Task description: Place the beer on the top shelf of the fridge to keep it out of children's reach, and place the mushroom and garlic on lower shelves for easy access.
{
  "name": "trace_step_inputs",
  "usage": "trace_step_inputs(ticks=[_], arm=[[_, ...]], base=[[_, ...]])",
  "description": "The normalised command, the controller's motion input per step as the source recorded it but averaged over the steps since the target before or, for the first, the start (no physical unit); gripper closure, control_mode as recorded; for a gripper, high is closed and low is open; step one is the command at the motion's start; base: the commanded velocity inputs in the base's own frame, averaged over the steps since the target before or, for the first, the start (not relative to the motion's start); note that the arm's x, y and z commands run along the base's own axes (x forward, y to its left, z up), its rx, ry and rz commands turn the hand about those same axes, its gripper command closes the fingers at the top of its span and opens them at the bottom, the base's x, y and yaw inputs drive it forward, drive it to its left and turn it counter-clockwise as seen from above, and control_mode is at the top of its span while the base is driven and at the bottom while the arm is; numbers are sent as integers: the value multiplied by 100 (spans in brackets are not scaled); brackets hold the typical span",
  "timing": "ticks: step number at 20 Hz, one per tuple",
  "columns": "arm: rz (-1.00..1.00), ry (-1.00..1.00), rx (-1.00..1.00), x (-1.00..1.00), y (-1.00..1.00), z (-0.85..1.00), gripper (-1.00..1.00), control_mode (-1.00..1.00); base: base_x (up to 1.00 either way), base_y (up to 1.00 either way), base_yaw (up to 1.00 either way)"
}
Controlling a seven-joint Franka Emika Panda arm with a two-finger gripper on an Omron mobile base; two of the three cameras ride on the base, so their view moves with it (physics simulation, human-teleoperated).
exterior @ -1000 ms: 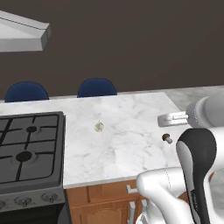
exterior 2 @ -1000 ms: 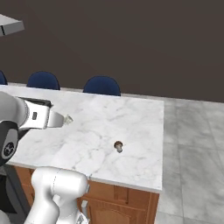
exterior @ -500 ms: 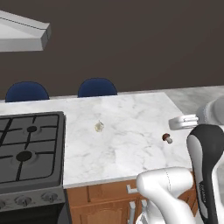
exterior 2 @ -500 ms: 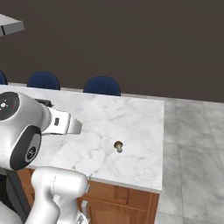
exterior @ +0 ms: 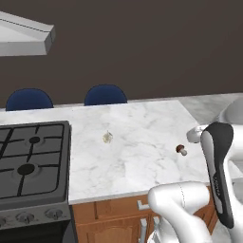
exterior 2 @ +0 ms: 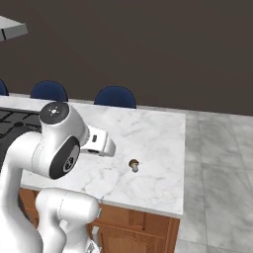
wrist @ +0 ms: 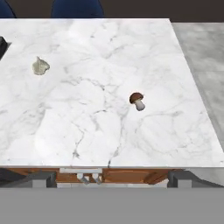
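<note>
White, grey-veined marble tabletop [exterior: 142,142] on wooden cabinets, taken here as the landmark. The mushroom [exterior: 181,150], tiny, with a rounded brown cap and pale stem, lies on its side on the bare marble toward the tabletop's right end, clear of the edges. The garlic [exterior: 107,137], a small pale cream bulb with a pointed tip, rests near the middle of the tabletop, well apart from the mushroom and closer to the black gas stove [exterior: 31,166] that adjoins the tabletop's left end.

In the hand view the mushroom [wrist: 137,101] sits near the centre of the marble and the garlic [wrist: 40,66] toward the upper left. The two dark fingertips [wrist: 41,179] of the pincer [wrist: 111,179] stand far apart at the lower corners, above the tabletop's near edge, with nothing between them.

In the right base view the white arm [exterior 2: 59,148] reaches over the tabletop's near left part, beside the mushroom [exterior 2: 133,165]. Two blue chair backs [exterior: 105,95] rise behind the tabletop's far edge.
</note>
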Motion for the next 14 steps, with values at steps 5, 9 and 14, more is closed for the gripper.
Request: trace_step_inputs(ticks=[5,9,14], arm=[[0,19,0,55,-30,-61,-100,-100],[0,18,0,59,-24,-51,-100,-100],[0,9,0,51,-21,-28,-100,-100]], base=[[0,0,0],[0,0,0],[0,0,0]])
